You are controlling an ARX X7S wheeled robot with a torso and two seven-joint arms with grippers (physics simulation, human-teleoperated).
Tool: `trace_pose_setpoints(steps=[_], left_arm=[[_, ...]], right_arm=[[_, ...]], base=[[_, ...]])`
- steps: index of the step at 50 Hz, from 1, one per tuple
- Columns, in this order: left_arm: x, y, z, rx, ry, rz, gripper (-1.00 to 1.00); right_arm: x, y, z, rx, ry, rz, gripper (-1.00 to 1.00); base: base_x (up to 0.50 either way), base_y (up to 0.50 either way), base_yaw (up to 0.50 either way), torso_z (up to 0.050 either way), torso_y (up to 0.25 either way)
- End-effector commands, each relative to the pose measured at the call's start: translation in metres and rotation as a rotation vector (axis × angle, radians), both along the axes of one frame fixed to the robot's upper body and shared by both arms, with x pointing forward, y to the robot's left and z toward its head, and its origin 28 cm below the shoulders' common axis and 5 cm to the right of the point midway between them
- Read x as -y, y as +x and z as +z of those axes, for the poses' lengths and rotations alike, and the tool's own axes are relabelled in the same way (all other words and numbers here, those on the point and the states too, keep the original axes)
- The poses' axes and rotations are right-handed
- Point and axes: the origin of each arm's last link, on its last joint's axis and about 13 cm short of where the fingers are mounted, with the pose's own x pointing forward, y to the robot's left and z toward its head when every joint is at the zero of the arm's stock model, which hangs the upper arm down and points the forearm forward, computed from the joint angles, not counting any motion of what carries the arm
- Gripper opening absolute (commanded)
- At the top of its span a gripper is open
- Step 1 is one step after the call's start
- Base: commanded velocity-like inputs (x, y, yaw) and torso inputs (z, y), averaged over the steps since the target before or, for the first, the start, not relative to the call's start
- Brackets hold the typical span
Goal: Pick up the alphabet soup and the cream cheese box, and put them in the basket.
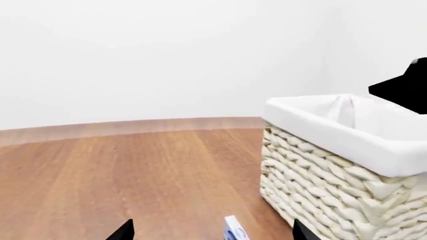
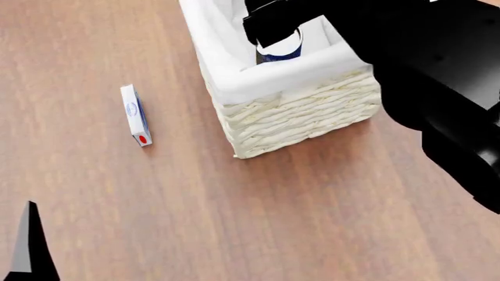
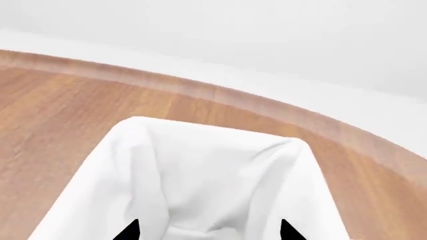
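The basket [image 2: 289,111] stands at the top middle of the head view, its white lining folded over the rim. The alphabet soup [image 2: 280,48], with a white top and blue label, shows inside the basket just under my right gripper [image 2: 270,26]. In the right wrist view my right gripper [image 3: 208,231] is open over the white lining [image 3: 213,185], with nothing between its tips. The cream cheese box [image 2: 135,115] lies on the wood left of the basket. My left gripper [image 1: 212,232] is open, low over the wood, with the box [image 1: 235,231] ahead between its tips and the basket [image 1: 333,170] beside it.
The wooden surface [image 2: 234,211] runs all round the basket. My black right arm [image 2: 437,76] reaches over the basket's right side and hides part of it. A dark tip of my left arm [image 2: 31,246] shows at the lower left. A white wall [image 1: 167,60] rises behind.
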Motion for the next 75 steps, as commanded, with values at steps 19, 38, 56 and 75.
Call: trace_pose_setpoints(steps=[19, 38, 56, 75], left_arm=[[0.005, 0.004, -0.001, -0.004, 0.016, -0.021, 1.0], [0.009, 0.007, 0.002, 0.002, 0.03, -0.029, 1.0], [0.01, 0.01, 0.003, -0.001, 0.034, -0.039, 1.0], [0.018, 0.064, -0.009, -0.103, 0.038, -0.068, 1.0]], right_arm=[[-0.003, -0.115, -0.006, 0.543, -0.15, -0.027, 1.0], [-0.007, -0.159, -0.081, 0.712, -0.1, -0.153, 1.0], [-0.011, -0.168, -0.14, 0.584, -0.044, -0.176, 1.0], [-0.011, -0.163, -0.157, 0.499, -0.013, -0.195, 1.0]], base=[[0.0, 0.0, 0.0, 0.0, 0.0], [0.0, 0.0, 0.0, 0.0, 0.0], [0.0, 0.0, 0.0, 0.0, 0.0], [0.0, 0.0, 0.0, 0.0, 0.0]])
